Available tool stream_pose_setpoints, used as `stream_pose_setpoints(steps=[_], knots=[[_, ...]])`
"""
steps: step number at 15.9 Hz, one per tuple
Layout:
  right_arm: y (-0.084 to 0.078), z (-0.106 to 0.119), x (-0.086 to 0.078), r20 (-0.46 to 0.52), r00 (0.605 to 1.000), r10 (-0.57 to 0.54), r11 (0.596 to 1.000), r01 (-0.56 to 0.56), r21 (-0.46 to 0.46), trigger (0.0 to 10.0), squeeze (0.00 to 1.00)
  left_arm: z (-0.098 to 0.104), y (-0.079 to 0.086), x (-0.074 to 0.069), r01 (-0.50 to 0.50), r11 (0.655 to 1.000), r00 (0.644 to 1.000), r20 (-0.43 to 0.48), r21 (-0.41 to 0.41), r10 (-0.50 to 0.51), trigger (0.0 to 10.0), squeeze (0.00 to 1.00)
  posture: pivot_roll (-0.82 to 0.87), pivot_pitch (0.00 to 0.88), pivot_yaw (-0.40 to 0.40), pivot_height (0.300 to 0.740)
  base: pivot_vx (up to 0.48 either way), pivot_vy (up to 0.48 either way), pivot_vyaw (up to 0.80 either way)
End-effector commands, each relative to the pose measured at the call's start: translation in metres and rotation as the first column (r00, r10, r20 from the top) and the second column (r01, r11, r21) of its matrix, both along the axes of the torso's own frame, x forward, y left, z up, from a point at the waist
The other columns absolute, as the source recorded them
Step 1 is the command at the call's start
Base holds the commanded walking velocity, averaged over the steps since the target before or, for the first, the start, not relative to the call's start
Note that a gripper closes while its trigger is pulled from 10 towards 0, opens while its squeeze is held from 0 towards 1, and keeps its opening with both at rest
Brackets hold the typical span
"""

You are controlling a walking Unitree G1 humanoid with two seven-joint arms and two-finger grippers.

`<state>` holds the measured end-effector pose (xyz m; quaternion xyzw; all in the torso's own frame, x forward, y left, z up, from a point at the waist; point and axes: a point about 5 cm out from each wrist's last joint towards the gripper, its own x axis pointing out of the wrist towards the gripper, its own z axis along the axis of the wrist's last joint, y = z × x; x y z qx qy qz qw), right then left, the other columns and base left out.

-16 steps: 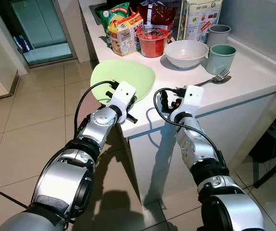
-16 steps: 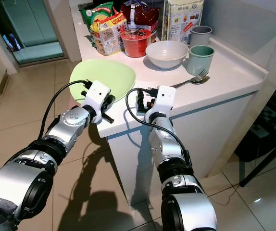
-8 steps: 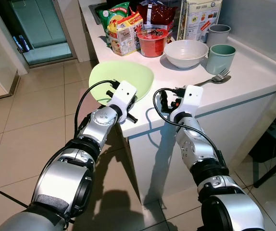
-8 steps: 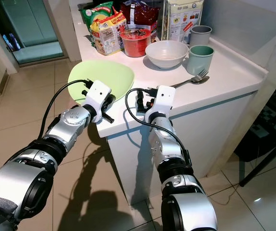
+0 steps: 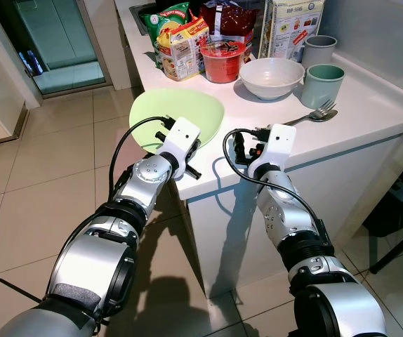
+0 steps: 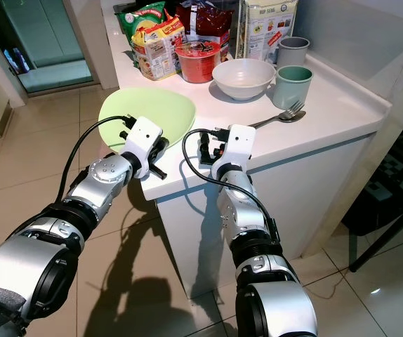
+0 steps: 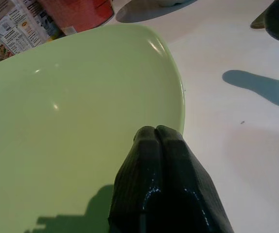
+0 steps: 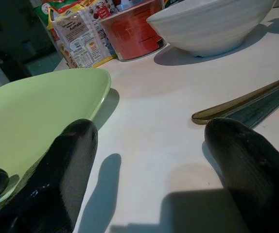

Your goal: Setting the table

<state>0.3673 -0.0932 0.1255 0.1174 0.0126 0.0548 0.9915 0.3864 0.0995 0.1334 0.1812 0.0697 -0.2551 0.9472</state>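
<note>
Sliding further off the desk [image 5: 370, 105] corner, the green plate [image 5: 166, 112] rides the left claw [image 7: 156, 141], pinching its rim. Right claw [image 8: 154, 160] waits spread beside the plate; keep it level.

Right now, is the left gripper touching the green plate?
Touching. In the left wrist view the left gripper has its fingers pressed shut with the tips lying on the green plate near its rim, no gap visible.
</note>
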Motion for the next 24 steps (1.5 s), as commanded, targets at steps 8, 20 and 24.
stream_pose_setpoints(steps=[8, 20, 24], knots=[[0.003, -0.003, 0.002, -0.032, 0.999, 0.011, 1.0, -0.011, -0.021, 10.0, 0.0, -0.02, 0.002, -0.007, 0.015, 0.998, 0.996, -0.093, 0.061, -0.01, 10.0, 0.0, 0.02, 0.0, 0.1, 0.74, 0.0, 0.0, 0.0], [-0.038, 0.017, -0.007, 0.133, 0.976, -0.172, 0.979, 0.184, -0.084, 10.0, 1.0, -0.02, 0.001, -0.007, 0.019, 0.998, 0.996, -0.091, 0.064, -0.013, 10.0, 0.0, 0.02, 0.0, 0.097, 0.74, 0.0, 0.0, 0.0], [-0.046, 0.003, -0.027, 0.147, 0.972, -0.185, 0.954, 0.213, -0.211, 10.0, 0.0, -0.019, -0.002, -0.007, 0.023, 0.998, 0.996, -0.09, 0.062, -0.018, 10.0, 0.0, 0.0, 0.0, 0.098, 0.74, 0.0, 0.0, 0.0]])
